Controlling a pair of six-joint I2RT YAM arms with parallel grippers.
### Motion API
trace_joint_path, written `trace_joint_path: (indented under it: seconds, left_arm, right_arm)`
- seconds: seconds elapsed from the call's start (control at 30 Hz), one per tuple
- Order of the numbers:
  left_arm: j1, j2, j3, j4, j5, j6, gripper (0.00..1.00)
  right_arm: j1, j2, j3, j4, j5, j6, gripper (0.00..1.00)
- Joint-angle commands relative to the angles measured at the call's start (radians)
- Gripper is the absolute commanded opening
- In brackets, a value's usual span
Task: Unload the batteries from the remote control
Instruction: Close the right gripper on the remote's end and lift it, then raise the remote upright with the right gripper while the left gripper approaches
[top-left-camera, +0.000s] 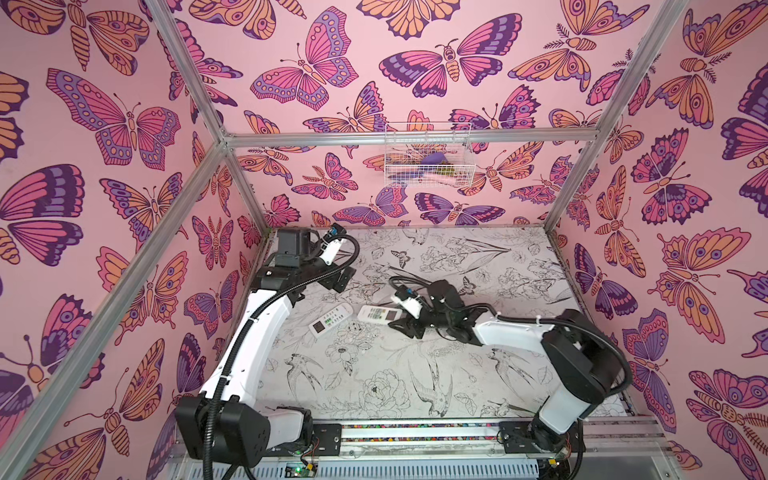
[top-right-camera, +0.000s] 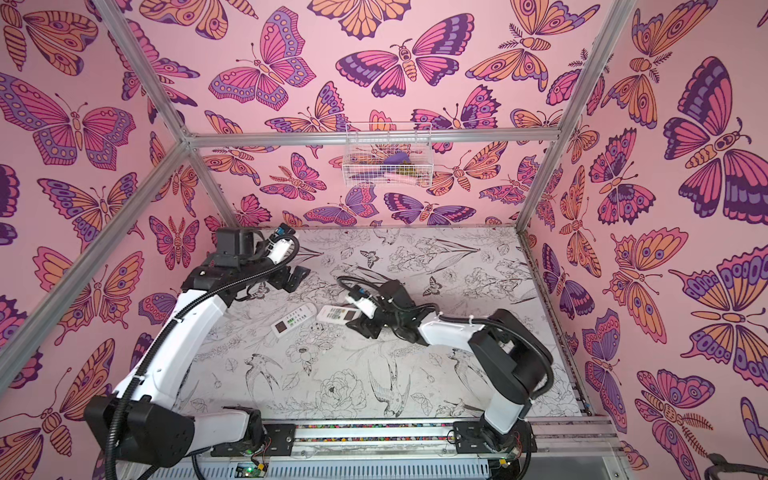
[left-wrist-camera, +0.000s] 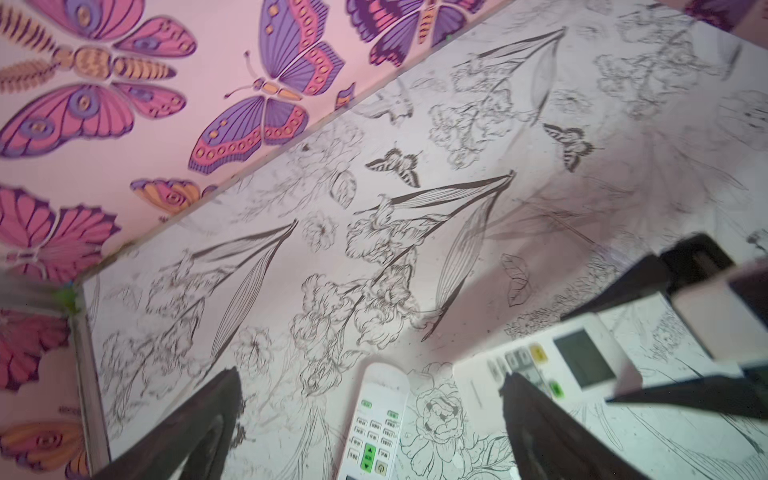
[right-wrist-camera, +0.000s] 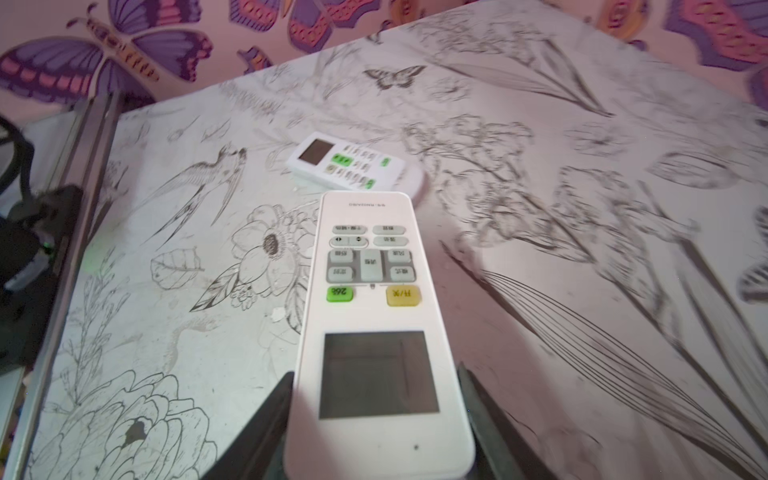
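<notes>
At the centre of the floral-print table (top-left-camera: 415, 374), the right gripper (right-wrist-camera: 374, 374) pinches the white rectangular plastic remote (right-wrist-camera: 365, 257) by its display end, likely for turning over. The left gripper (left-wrist-camera: 370, 376) hovers with jaws spread above the round-ended white remote (left-wrist-camera: 374, 415). Batteries unseen, presumably inside.

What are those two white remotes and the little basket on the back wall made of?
The yellow-button remote looks like smooth white plastic with a slight sheen; its keys look rubbery and matte, its screen a grey glassy window. The other remote looks alike. The basket seems white-coated metal wire: thin crossing rods you can see through.
</notes>
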Motion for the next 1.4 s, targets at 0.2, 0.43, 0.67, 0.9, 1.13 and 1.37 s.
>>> trace_joint_path:
  seconds: [0.2,0.43,0.67,0.9,1.13,1.37]
  left_arm:
    - [-0.2,0.115,0.122,-0.223,0.169,0.389,0.97]
    - [-0.307,0.217,0.196,-0.197,0.183,0.634,1.0]
    - [-0.368,0.31,0.261,-0.117,0.156,0.833,0.96]
    - [-0.415,0.347,0.208,0.03,0.062,0.921,0.86]
    - [-0.434,0.354,0.141,0.153,0.012,0.955,0.73]
    - [-0.451,0.356,0.117,0.175,0.011,0.964,0.59]
  right_arm:
    - [-0.218,-0.18,-0.088,0.04,-0.086,0.338,0.42]
    - [-0.292,-0.243,-0.1,0.066,-0.158,0.527,0.42]
    - [-0.292,-0.251,-0.101,0.08,-0.209,0.588,0.4]
    - [-0.292,-0.272,-0.098,0.076,-0.215,0.628,0.39]
    - [-0.292,-0.288,-0.108,0.076,-0.242,0.659,0.39]
    - [-0.289,-0.31,-0.109,0.078,-0.236,0.667,0.39]
